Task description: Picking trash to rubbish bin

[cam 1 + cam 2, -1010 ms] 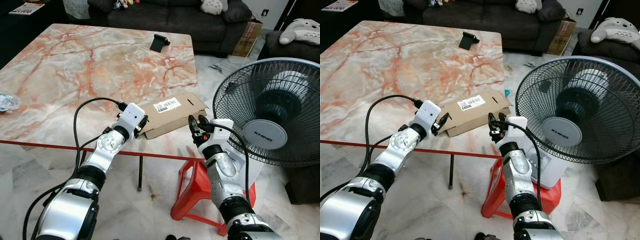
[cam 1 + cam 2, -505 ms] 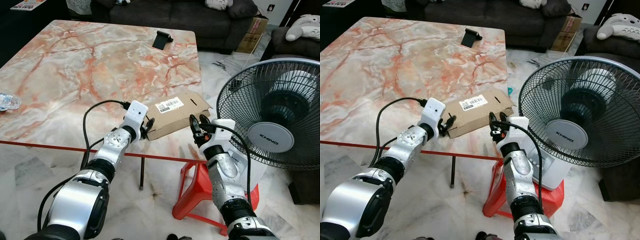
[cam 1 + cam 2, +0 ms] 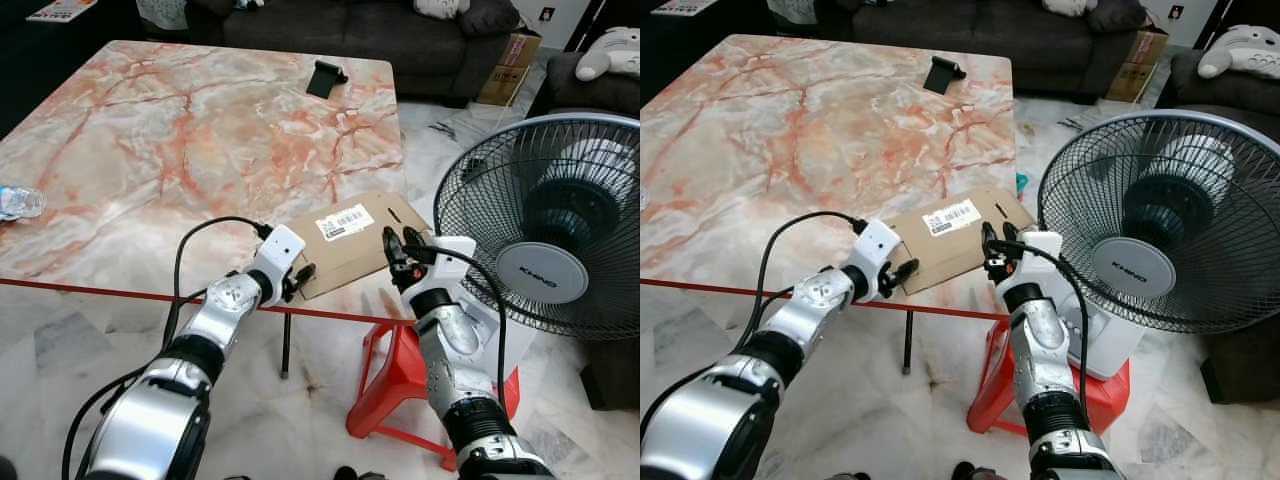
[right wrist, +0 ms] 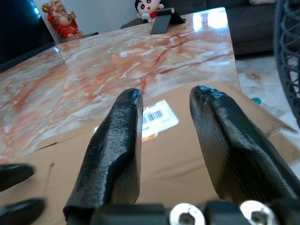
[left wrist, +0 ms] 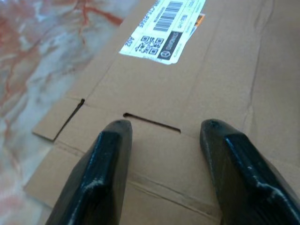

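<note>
A flattened cardboard box (image 3: pixel 352 237) with a white barcode label (image 3: pixel 343 221) lies at the near right corner of the marble table (image 3: pixel 150 150), one end jutting past the table's right edge. The left gripper (image 3: pixel 303 278) sits at the box's near left end, its two black fingers (image 5: pixel 105 159) spread apart over the cardboard (in the left wrist view they sit either side of a thin slot in the flap), clamped on nothing. The right gripper (image 3: pixel 397 243) is at the box's right end, its fingers (image 4: pixel 117 140) also parted above the cardboard. Just right of it a black fan (image 3: pixel 545 225) stands on a red stool (image 3: pixel 385 385). Far across the table is a small black stand (image 3: pixel 322 77), and a crumpled plastic bottle (image 3: pixel 18 202) lies at the left edge.
</note>
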Motion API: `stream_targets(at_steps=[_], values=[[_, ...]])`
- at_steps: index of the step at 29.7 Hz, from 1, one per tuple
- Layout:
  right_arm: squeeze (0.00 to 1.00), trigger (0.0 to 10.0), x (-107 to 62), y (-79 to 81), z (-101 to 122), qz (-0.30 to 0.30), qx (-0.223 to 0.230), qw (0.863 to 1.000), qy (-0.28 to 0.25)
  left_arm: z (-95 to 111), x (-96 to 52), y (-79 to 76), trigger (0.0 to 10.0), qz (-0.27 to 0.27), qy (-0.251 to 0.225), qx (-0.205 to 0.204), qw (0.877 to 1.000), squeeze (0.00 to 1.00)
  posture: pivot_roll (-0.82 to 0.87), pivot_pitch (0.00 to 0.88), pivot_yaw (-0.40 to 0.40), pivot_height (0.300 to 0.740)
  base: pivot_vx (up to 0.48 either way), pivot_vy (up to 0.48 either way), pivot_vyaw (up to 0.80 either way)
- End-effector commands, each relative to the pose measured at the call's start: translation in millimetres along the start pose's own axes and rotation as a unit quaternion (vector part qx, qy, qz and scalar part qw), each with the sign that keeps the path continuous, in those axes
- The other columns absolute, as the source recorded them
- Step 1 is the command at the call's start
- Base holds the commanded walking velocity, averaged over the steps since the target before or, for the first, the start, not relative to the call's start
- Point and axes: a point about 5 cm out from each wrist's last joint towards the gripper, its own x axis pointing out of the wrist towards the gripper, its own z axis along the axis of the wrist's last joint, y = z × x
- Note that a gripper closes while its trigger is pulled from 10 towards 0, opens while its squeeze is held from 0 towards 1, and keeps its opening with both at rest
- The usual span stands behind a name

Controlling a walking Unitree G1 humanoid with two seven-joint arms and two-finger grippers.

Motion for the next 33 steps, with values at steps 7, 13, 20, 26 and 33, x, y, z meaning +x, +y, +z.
stream_targets(at_steps=[7, 13, 20, 26, 33], values=[[0.0, 10.0, -0.9, -3.1, -0.1, -0.002, -0.001, 1.0, 0.007, -2.1, -34.3, 3.1, 10.0, -0.024, 0.026, 0.047, 0.998, 0.0, 0.08, 0.173, -0.061, 0.74, 0.0, 0.0, 0.0], [0.0, 10.0, -0.5, -2.9, 0.6, -0.001, -0.001, 1.0, 0.007, 13.1, -52.6, 1.9, 10.0, -0.058, 0.013, 0.067, 0.996, 0.0, 0.08, 0.176, -0.063, 0.74, 0.0, 0.0, 0.0], [0.0, 10.0, 0.4, -2.9, 0.6, 0.001, -0.001, 1.0, 0.008, 28.9, -71.2, -0.9, 10.0, -0.09, 0.005, 0.081, 0.993, 0.0, 0.09, 0.175, -0.068, 0.74, 0.0, 0.0, 0.0], [0.0, 10.0, 0.9, -2.9, 1.0, 0.001, -0.002, 1.0, 0.009, 45.1, -81.5, 9.6, 10.0, -0.077, -0.005, 0.101, 0.992, 0.0, 0.09, 0.174, -0.069, 0.74, 0.0, 0.0, 0.0], [0.0, 10.0, 2.5, -2.5, 0.9, 0.002, -0.001, 1.0, 0.01, 68.8, -64.1, 40.1, 10.0, 0.037, -0.053, 0.075, 0.995, 0.0, 0.1, 0.161, -0.069, 0.74, 0.0, 0.0, 0.0]])
